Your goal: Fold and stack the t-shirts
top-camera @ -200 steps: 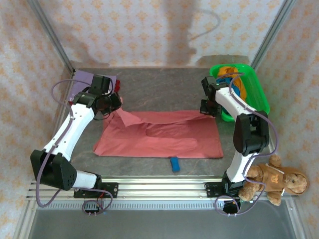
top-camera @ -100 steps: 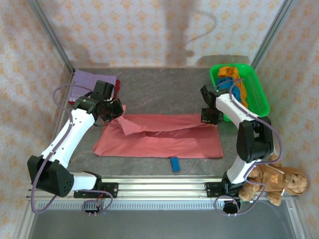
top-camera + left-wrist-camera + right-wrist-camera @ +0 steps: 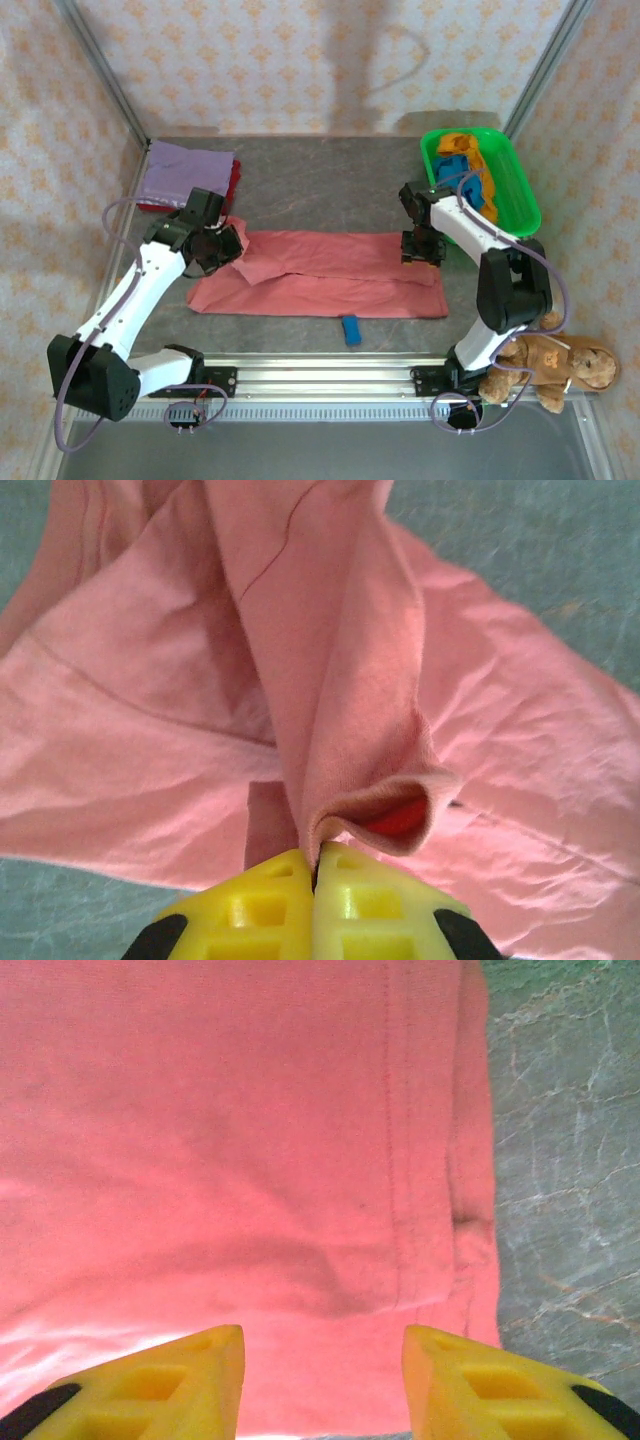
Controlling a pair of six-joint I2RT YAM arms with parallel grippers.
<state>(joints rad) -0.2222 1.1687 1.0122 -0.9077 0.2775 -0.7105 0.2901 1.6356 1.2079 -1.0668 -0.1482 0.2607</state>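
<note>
At the left gripper (image 3: pixel 315 865): yellow fingers (image 3: pixel 260 905) pressed fully together on a raised ridge of the large salmon-pink soft cloth t-shirt (image 3: pixel 480 730), held a little above the rest of the garment near its left end. At the right gripper (image 3: pixel 320 1380): spread wide, clasping nothing, poised over the same shirt's right end beside a stitched hem. Hard to say from the wrist view whether touching the cloth or just above it.

Outward from there, seen from above: laid as a long band across the middle of the dark grey stone-patterned table (image 3: pixel 320 180), far edge turned over toward the near one, left corner bunched. Judged a lengthwise fold in hand, not yet flattened, with the crosswise folds to come.

Further out, at the far left corner: a folded lilac cloth t-shirt (image 3: pixel 185 170) resting on a folded dark red cloth t-shirt (image 3: pixel 235 178). Reads as two done and stacked. At the far right: a bright green plastic bin (image 3: pixel 520 200) holding a crumpled orange cloth t-shirt (image 3: pixel 462 143) and a crumpled blue cloth t-shirt (image 3: pixel 452 170). Near the front edge, a small blue rectangular block (image 3: pixel 351 329). Off the right corner, a brown plush teddy bear (image 3: pixel 555 360). Neither part of the job.

Left to do, by this reckoning: finish and stack the pink one, then fold the two from the bin.
</note>
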